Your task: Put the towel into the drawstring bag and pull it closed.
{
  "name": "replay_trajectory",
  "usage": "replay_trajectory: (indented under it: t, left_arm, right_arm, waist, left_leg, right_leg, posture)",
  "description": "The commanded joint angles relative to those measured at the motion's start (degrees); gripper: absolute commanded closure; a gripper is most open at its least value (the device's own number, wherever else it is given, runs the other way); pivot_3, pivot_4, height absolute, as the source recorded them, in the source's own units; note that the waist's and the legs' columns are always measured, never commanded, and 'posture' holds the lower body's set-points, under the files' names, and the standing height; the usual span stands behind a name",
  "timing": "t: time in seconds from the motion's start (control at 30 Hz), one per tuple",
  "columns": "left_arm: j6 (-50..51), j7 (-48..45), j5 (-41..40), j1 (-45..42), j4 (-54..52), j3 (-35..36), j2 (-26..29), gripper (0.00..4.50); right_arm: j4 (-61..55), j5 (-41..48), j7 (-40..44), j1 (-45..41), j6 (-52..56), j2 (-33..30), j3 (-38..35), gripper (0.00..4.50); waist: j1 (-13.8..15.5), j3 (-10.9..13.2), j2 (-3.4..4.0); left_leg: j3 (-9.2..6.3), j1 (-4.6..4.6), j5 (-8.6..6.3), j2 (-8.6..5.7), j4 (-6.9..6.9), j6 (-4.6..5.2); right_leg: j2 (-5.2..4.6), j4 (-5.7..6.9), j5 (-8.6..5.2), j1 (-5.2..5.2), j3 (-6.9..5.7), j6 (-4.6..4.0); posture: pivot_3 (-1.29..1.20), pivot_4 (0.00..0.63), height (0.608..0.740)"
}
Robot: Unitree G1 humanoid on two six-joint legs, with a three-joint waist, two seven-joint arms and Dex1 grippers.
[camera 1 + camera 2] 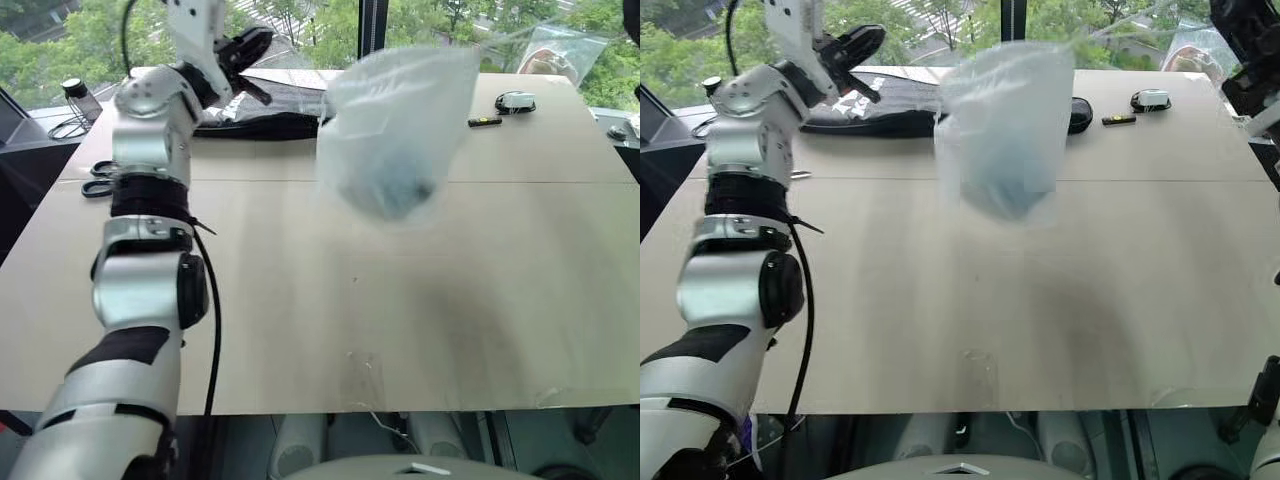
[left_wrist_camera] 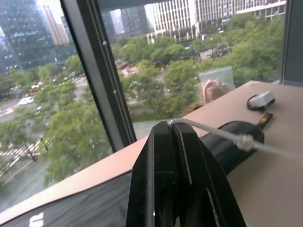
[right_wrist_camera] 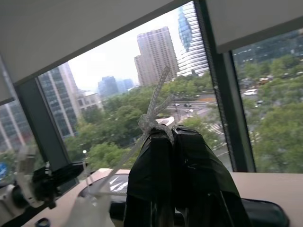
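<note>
The drawstring bag [image 1: 400,130] hangs in the air above the table [image 1: 400,320], clear of its surface, over the far half. The towel [image 1: 385,185] sits inside the bag, at its bottom. The left gripper [image 1: 245,45] is left of the bag, raised, and clamps the bag's cord [image 2: 236,138]. The racket case [image 1: 265,125] lies on the table behind and left of the bag, along the far edge. The scissors [image 1: 97,180] lie on the table well left of the bag, at the left edge. A small device [image 1: 514,101] and a short stick-like item [image 1: 485,122] lie on the table behind and right of the bag. A clear pouch [image 1: 560,55] stands further right, behind them.
</note>
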Motion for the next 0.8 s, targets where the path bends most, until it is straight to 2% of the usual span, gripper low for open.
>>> replay_trajectory:
  t: [0.03,0.1,0.17,0.2,0.23,0.3,0.37,0.4,0.43,0.47,0.53,0.63,0.8]
  left_arm:
    - [0.56,-1.92,-1.46,-3.87,-0.68,0.72,-0.55,4.43]
    - [-1.57,-3.77,1.73,-1.51,-0.69,-2.32,-0.56,4.43]
    - [-3.56,1.23,-3.52,-8.19,0.98,4.05,-1.8,4.43]
    - [-3.38,2.38,-4.28,-9.69,1.62,5.3,-1.76,4.43]
    - [-0.72,-2.32,-2.22,-6.93,1.43,1.82,-1.43,4.43]
    - [-6.75,-7.36,5.58,1.21,1.01,-6.02,0.5,4.43]
    - [-5.03,-2.17,-0.38,-3.43,2.4,0.64,-0.56,4.43]
    - [-4.63,0.44,-2.06,-6.93,4.02,3.13,-0.28,4.43]
    - [-3.66,0.79,-1.94,-8.45,5.39,3.44,0.24,4.43]
    - [-4.52,-0.37,0.14,-7.57,6.38,1.69,0.99,4.43]
    - [-6.52,-1.97,2.93,-4.25,7.82,-0.78,1.72,4.43]
    - [-7.78,1.15,4.22,-2.02,10.52,-0.59,2.79,4.43]
    - [-8.62,10.74,4.85,-0.33,12.98,2.09,4.78,4.43]
  right_arm:
    - [-3.53,3.27,-0.65,-4.43,-0.17,0.82,0.01,4.5]
    - [-3.3,-3.77,3.07,-1.08,1.07,-0.82,2.73,4.5]
    - [-2.24,-0.01,1.22,-7.39,-0.53,0.06,1.11,4.5]
    - [-1.23,2.03,-0.52,-9.26,-0.67,0.86,0.43,4.5]
    - [-0.96,-0.27,0.79,-6.79,0.7,0.69,1.73,4.5]
    - [-1.65,-9.79,6.11,0.53,0.6,-0.27,4.82,4.5]
    - [0.21,-6.12,3.49,-2.75,-1.15,1.22,0.07,4.5]
    - [1.41,-5.58,2.96,-4.63,-1.27,0.09,-2.12,4.5]
    - [2.19,-7.83,4.16,-4.42,-0.92,-1.83,-2.84,4.5]
    - [2.95,-11.79,5.8,-2.69,-0.65,-3.67,-2.41,4.5]
    - [4.73,-17.83,6.87,0.71,-0.6,-5.06,-1.31,4.5]
    - [6.43,-23.42,5.04,2.29,-1.79,-4.55,-1.88,4.5]
    - [10.21,-34.58,0.41,4.4,-3.34,-5.27,-5.31,4.5]
  waist:
    - [0.06,0.06,0.09]
    - [0.23,-0.06,0.12]
    - [0.21,0.0,0.12]
    - [0.21,0.08,0.1]
    - [0.16,0.09,0.09]
    - [0.17,-0.25,0.05]
    - [0.1,-0.65,0.06]
    - [0.08,-0.48,0.07]
    - [0.11,-0.3,0.06]
    - [0.17,-0.3,0.06]
    - [0.22,-0.39,0.07]
    - [0.09,-0.56,0.1]
    - [0.05,-0.48,0.04]
  left_leg:
    - [0.07,-0.04,0.0,-0.01,0.02,0.0]
    - [0.02,0.04,0.0,0.0,0.0,0.0]
    - [-0.04,0.3,-0.01,0.03,-0.06,0.02]
    - [-0.04,0.13,-0.01,0.05,0.03,0.02]
    - [0.0,-0.07,-0.01,0.04,0.14,0.02]
    - [0.0,-0.18,-0.01,0.02,0.15,0.02]
    - [0.07,0.47,-0.04,0.01,-0.21,0.06]
    - [0.13,0.51,-0.12,0.02,-0.13,0.17]
    - [0.14,0.03,-0.11,0.01,-0.02,0.17]
    - [0.11,-0.66,-0.09,0.0,0.31,0.16]
    - [0.07,-1.09,-0.09,-0.03,0.65,0.15]
    - [0.15,-0.51,-0.11,-0.03,0.4,0.18]
    - [0.37,-0.2,-0.11,-0.03,0.34,0.18]
  right_leg:
    - [-0.01,0.07,0.01,-0.08,0.07,0.01]
    - [0.01,0.06,0.0,-0.01,0.02,0.0]
    - [0.0,-0.13,-0.02,0.39,-0.15,0.0]
    - [0.0,-0.12,0.0,0.27,-0.15,0.02]
    - [-0.01,-0.04,0.04,0.07,-0.1,0.08]
    - [-0.01,-0.05,0.1,-0.03,-0.08,0.12]
    - [-0.01,-0.29,0.03,0.59,-0.02,0.11]
    - [-0.01,-0.28,-0.04,0.6,0.07,0.1]
    - [-0.03,-0.16,0.02,0.06,0.07,0.12]
    - [-0.01,0.19,0.1,-0.63,0.08,0.15]
    - [-0.02,0.54,0.08,-1.01,0.04,0.15]
    - [-0.03,0.15,0.07,-0.44,0.11,0.16]
    - [-0.01,0.54,0.07,-0.42,0.37,0.16]
  posture:
    - [0.0,0.15,0.74]
    - [0.0,0.15,0.74]
    - [0.0,0.15,0.74]
    - [0.0,0.15,0.74]
    - [0.0,0.15,0.74]
    - [0.0,0.15,0.74]
    - [0.0,0.15,0.74]
    - [0.0,0.15,0.74]
    - [0.0,0.15,0.74]
    - [0.0,0.15,0.74]
    - [0.0,0.15,0.74]
    - [0.0,0.15,0.74]
    - [0.0,0.15,0.74]
